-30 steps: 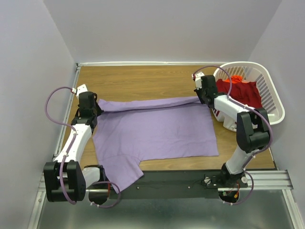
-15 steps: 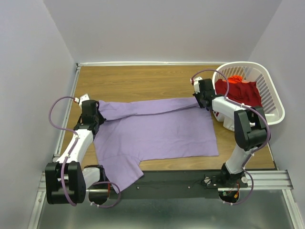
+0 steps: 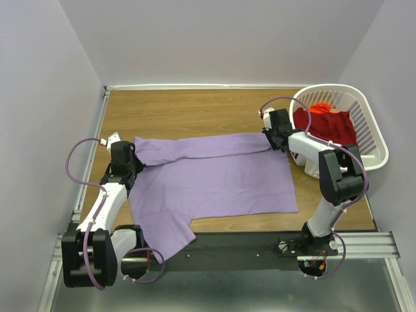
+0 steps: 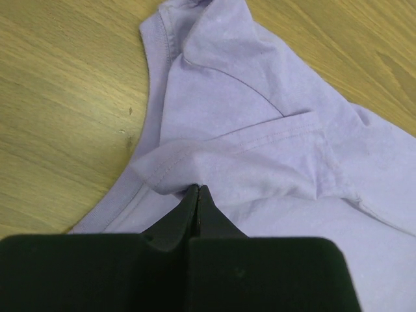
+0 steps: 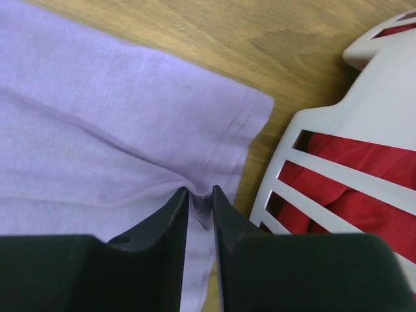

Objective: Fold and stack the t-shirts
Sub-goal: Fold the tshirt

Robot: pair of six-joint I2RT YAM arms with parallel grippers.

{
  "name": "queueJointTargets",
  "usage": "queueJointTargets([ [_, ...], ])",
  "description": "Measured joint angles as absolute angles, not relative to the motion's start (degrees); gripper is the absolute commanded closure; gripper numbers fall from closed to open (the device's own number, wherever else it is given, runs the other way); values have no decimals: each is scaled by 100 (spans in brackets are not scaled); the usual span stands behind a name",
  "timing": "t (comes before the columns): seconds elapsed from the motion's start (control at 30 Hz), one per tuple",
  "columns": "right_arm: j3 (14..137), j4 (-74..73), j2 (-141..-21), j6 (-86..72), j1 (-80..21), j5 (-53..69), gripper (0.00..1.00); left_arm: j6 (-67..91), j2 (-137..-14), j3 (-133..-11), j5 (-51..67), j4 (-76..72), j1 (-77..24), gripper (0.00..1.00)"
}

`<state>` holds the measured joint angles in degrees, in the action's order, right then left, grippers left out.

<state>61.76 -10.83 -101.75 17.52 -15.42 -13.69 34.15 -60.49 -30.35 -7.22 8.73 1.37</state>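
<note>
- The purple shirt [image 3: 214,182] lies spread out in the middle of the tabletop [image 3: 195,110]. Its far edge is turned over into a thin strip. One part hangs off the near edge, by the base of your left arm.
- I think you are making the first long fold. To do it well, make that strip straight from end to end and press it flat before you let go.
- Your left end effector [image 4: 198,195] is squeezed shut on a small bump of purple cloth beside the sleeve [image 4: 260,149], at the left end of the shirt. Pull softly, or the bump may grow into a big wrinkle.
- Your right end effector [image 5: 200,195] has only a narrow gap, and a little ridge of purple cloth sits in that gap. The hold looks loose to me. Lift straight up so the corner [image 5: 253,104] does not come along.
- That corner lies just beside the white basket [image 3: 338,88], so mind its side when you move away.
- The room has plain pale walls [image 3: 214,39] at the back and at both sides.
- The tabletop is brown wood and looks smooth, so I think the cloth will slide easily.
- The basket stands at the far right of the tabletop.
- The red shirt [image 3: 331,123] is bunched up inside the basket, not yet folded.
</note>
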Motion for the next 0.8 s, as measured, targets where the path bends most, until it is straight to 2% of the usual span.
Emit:
queueJointTargets([
  [0.07,6176,-1157,-10173,1728,-1597,-1354,53,3426,-5964,-2995,-711,878,137,100],
  [0.17,6178,-1293,-10110,1656,-1693,-1278,46,3435,-5852,-2987,-679,871,137,100],
  [0.27,6180,-1396,-9900,1568,-1809,-1138,31,3430,-5791,-2987,-642,873,137,100],
  [0.5,6386,-1487,-9341,1363,-1951,-709,30,3398,-5666,-2987,-563,956,137,100],
  [0.8,6451,-1518,-9319,1125,-1949,-390,30,3389,-5323,-3063,-554,1282,137,100],
])
